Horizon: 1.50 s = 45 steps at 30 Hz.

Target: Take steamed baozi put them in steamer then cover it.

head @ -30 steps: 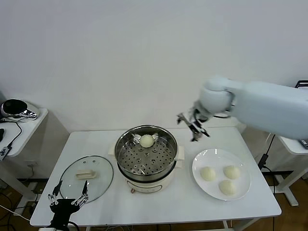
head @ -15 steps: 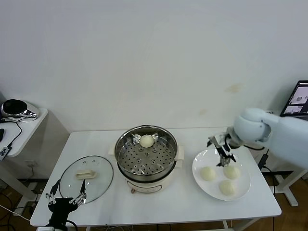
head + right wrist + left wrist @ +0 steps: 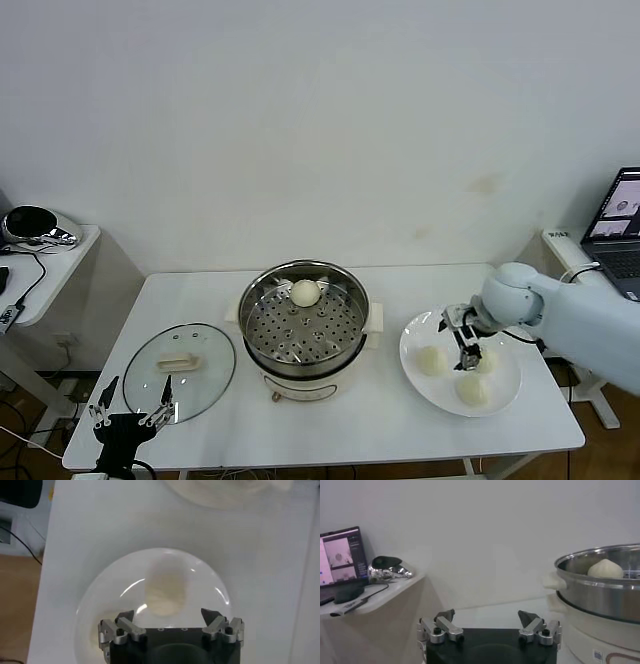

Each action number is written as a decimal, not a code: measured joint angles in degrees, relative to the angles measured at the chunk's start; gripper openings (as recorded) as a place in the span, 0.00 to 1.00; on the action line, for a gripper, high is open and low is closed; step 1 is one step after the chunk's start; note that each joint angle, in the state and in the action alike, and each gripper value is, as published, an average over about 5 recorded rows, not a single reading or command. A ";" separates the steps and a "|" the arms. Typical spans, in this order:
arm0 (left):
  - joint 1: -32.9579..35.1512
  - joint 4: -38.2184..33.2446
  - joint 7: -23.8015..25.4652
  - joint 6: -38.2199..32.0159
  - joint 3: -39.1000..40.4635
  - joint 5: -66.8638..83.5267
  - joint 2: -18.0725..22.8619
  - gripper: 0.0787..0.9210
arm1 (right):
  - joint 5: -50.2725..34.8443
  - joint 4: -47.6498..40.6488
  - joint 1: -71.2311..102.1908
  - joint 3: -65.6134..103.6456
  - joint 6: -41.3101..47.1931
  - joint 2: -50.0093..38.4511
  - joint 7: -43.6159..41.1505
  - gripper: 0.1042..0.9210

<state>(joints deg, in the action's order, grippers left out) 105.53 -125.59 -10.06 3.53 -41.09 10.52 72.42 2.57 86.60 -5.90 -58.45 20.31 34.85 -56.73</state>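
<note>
While one steamed baozi [image 3: 305, 292] rests on the perforated tray at the 12 o'clock edge of the steamer [image 3: 304, 328], three more lie on the white plate [image 3: 505, 383] at the steamer's 3 o'clock: one [image 3: 432, 360] at the plate's 9 o'clock side, one [image 3: 472, 389] toward its 6 o'clock, and one [image 3: 489, 360] near its centre, partly hidden. The right gripper [image 3: 466, 343] hangs directly over the plate, fingers spread wide and holding nothing, just above that centre bun; in the right wrist view the fingertips [image 3: 124, 618] flank a blurred bun [image 3: 166, 590] on the plate [image 3: 95, 600] without visibly touching it. The steamer, a shiny steel pot on a cream electric base, stands at the middle of the white table [image 3: 390, 425]. The cover [image 3: 180, 369], a clear glass lid with a cream handle, lies flat on the table at the steamer's 8 o'clock, just beside the base. The left gripper [image 3: 130, 410] waits at the table's near edge, at the cover's 7 o'clock, its fingers likewise spread and empty; the left wrist view shows the steamer [image 3: 602, 587] with the bun [image 3: 605, 569] inside. A laptop [image 3: 622, 210] stands off the table at 3 o'clock.
</note>
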 measured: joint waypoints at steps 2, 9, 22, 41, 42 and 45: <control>-0.04 0.09 0.00 0.00 -0.04 0.01 0.00 0.88 | 0.53 -1.37 1.41 0.96 -0.33 1.01 0.20 0.88; -0.23 0.49 -0.01 -0.01 -0.19 0.05 0.04 0.88 | 2.49 -5.64 5.29 3.82 -1.18 4.21 0.66 0.88; -0.62 0.94 -0.06 -0.07 -0.22 0.07 0.17 0.88 | 4.78 -8.93 7.70 6.32 -1.59 6.90 0.75 0.65; -1.74 1.18 -0.04 0.10 0.29 0.34 -0.70 0.88 | -4.34 -1.39 -7.32 -0.35 2.63 2.71 -0.96 0.60; -1.89 1.28 -0.04 0.15 0.38 0.39 -0.81 0.88 | -5.52 -0.62 -9.45 -1.50 3.09 2.68 -0.88 0.60; -2.40 1.49 -0.02 0.32 0.68 0.54 -1.16 0.88 | -9.49 1.44 -16.47 -5.36 4.59 3.17 -0.55 0.60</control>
<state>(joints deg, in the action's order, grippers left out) 103.14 -124.09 -10.09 3.85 -40.42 11.07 71.26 -6.92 88.04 -22.37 -63.80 24.90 38.02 -57.28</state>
